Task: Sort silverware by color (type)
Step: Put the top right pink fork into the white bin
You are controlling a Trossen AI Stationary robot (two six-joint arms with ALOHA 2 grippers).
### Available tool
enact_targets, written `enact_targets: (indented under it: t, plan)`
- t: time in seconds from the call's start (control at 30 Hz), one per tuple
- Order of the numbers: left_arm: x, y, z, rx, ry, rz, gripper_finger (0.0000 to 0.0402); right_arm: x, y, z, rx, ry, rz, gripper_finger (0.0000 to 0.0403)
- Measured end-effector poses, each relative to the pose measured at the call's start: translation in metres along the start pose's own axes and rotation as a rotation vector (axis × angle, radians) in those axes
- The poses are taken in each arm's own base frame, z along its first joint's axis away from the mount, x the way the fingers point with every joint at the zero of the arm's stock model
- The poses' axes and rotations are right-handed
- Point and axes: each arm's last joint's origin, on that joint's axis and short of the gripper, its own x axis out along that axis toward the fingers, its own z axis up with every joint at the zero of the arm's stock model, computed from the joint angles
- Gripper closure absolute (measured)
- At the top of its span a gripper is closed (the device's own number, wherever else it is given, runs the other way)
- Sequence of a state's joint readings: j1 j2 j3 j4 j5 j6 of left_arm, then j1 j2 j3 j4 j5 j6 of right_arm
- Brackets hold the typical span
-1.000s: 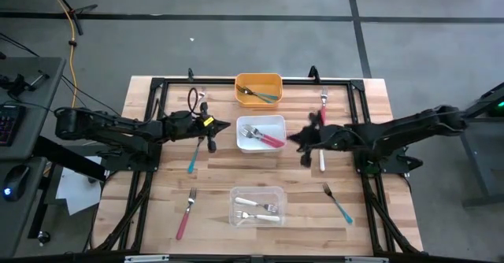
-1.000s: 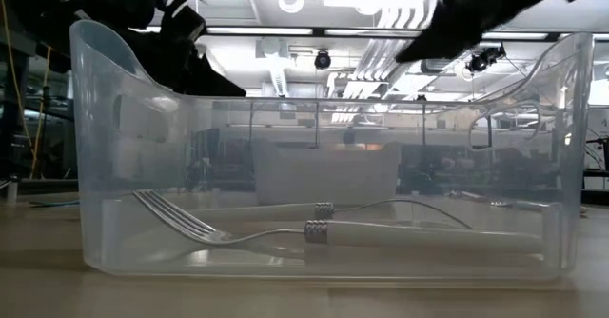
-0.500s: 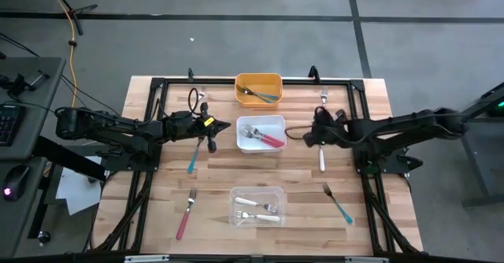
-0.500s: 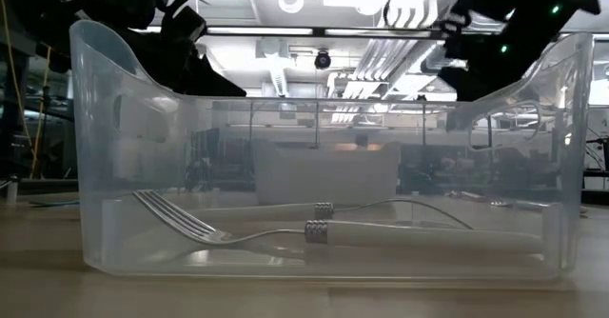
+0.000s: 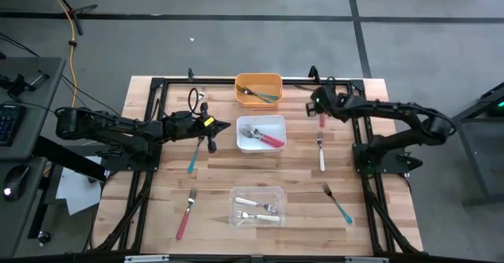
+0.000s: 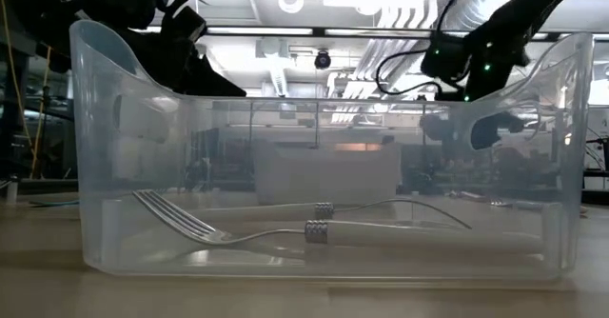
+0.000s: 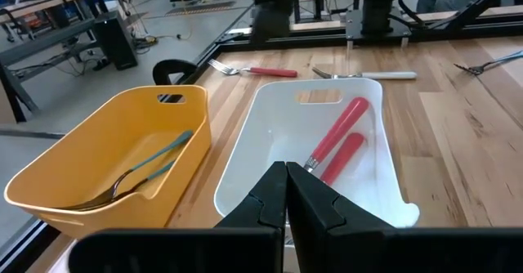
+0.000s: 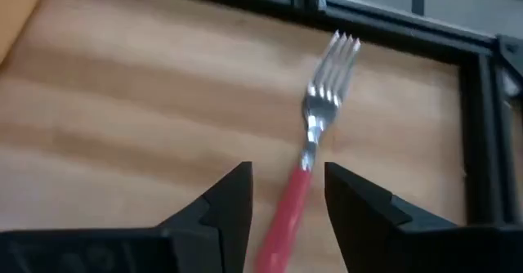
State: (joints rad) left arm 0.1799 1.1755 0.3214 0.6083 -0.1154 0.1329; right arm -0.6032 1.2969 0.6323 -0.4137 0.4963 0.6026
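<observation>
The right gripper [image 5: 318,104] hovers over the far right part of the table [image 5: 378,216], directly above a pink-red-handled fork [image 8: 314,160]. In the right wrist view its 2 fingers [image 8: 229,199] stand spread, with nothing between them except the fork's handle running down through the gap. The fork's long axis lies nearly in line with the gripper's forward direction: the silver tines point away from the wrist toward the black frame rail [image 8: 392,20], the handle comes back toward it. So the fingers straddle the handle across its width, and a straight descent looks enough to pinch it; it appears no turn of the wrist is needed.

The white bin [image 5: 261,132] with 2 pink-red forks already in it sits well to the gripper's side, toward the table's middle, and seems the likely target.

The left gripper [image 5: 211,134] waits just beside that white bin, on its far side from the right gripper, its fingers pressed together and empty in the left wrist view. It is well apart from the pink-red fork, so the right arm is clearly the nearer.

A white-handled fork [image 5: 321,154] lies just on the near side of the right gripper, closer to the table's near edge.
</observation>
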Motion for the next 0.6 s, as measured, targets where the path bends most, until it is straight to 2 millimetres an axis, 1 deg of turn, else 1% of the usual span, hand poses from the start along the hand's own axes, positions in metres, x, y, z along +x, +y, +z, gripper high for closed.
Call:
enact_targets:
  t: [0.1, 0.23, 0.33, 0.47, 0.6]
  plan:
    - [0.000, 0.000, 0.000, 0.000, 0.000, 0.000, 0.0401, 0.019, -0.009, 0.008, 0.034, 0.041, -0.006, 0.0256]
    - [0.000, 0.000, 0.000, 0.000, 0.001, 0.000, 0.0401, 0.046, -0.019, 0.009, 0.056, 0.123, -0.018, 0.0258]
    - [0.000, 0.000, 0.000, 0.000, 0.002, 0.000, 0.0401, 0.062, -0.022, 0.008, 0.068, 0.154, -0.016, 0.0258]
    - [0.000, 0.000, -0.001, -0.005, 0.011, 0.005, 0.0401, 0.068, -0.017, 0.009, 0.056, 0.149, -0.060, 0.0259]
    - [0.000, 0.003, -0.002, -0.047, 0.025, 0.060, 0.0401, 0.069, -0.017, 0.007, 0.066, 0.151, -0.075, 0.0259]
